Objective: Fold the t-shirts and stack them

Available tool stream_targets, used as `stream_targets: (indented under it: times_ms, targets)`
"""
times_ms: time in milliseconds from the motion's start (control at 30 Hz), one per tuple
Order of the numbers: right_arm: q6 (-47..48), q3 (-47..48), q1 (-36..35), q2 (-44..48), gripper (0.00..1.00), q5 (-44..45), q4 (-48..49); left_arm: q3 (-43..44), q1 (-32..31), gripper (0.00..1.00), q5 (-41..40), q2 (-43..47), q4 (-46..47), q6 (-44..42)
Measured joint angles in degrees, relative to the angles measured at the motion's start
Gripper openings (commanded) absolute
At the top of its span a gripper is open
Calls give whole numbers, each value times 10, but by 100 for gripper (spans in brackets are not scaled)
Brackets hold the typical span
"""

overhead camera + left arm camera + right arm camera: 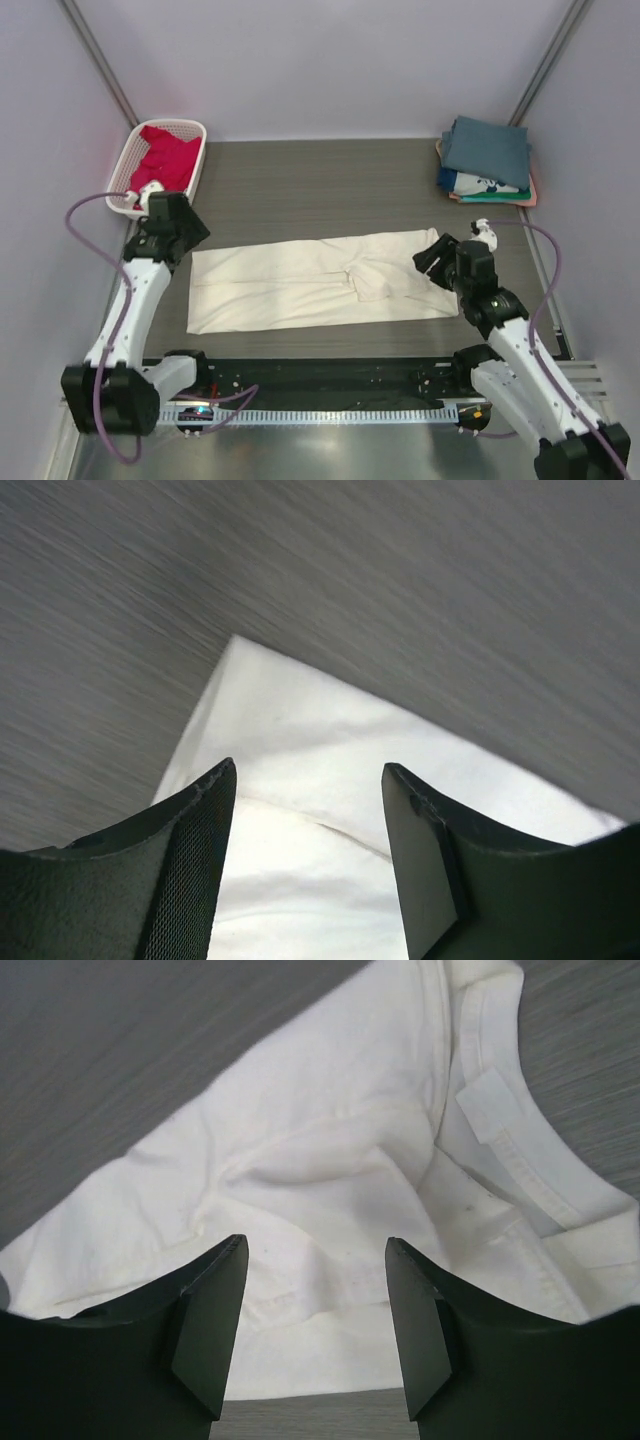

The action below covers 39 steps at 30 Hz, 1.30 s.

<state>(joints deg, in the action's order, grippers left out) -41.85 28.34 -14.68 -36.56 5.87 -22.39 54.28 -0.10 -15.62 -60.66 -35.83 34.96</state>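
Two grippers hang over the ends of the cream shirt (320,280). It lies in the middle of the table (300,190) as a long flat strip with its sides tucked in.

The left gripper (305,780) is at the 9 o'clock end, over a corner of the cloth. Its jaws stand apart and hold nothing. The right gripper (315,1250) is at the 3 o'clock end, by the collar (480,1050). Its jaws stand apart too, and nothing is between them.

A pile of folded shirts (487,165) sits at 1 o'clock, so that part looks done. The cream shirt looks half folded. It needs folding across, then a lift onto the pile. A pink-red shirt (165,158) waits in the basket (190,130) at 11 o'clock, not folded yet.
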Motion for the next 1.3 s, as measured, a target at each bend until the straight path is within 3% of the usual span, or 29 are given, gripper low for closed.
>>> stream_targets:
  times_ms: [267,400,533,633,833,900,1000,1167,1300]
  targets:
    - [-16,93,-22,-370,67,-37,4,0,-113,56,19,-268,22,13]
    - [-14,158,-28,-477,69,-43,-11,0,-121,54,23,-320,23,24]
    - [8,261,-26,-576,70,-40,-35,9,-121,45,33,-344,26,34]
    - [43,410,-19,-699,69,-39,-64,0,-121,44,37,-336,34,38]
    - [109,847,-11,-986,69,-47,-117,-91,-147,44,77,-248,76,83]
    - [124,995,-11,-1080,69,-70,-117,-133,-193,44,96,-208,96,124]
    - [140,1145,-13,-1175,70,-111,-96,-192,-299,44,127,-158,151,211]
    - [163,1161,-24,-1206,72,-183,-12,-236,-515,45,154,-138,231,368]
    - [189,1155,-45,-1211,72,-200,26,-223,-574,46,157,-154,227,418]
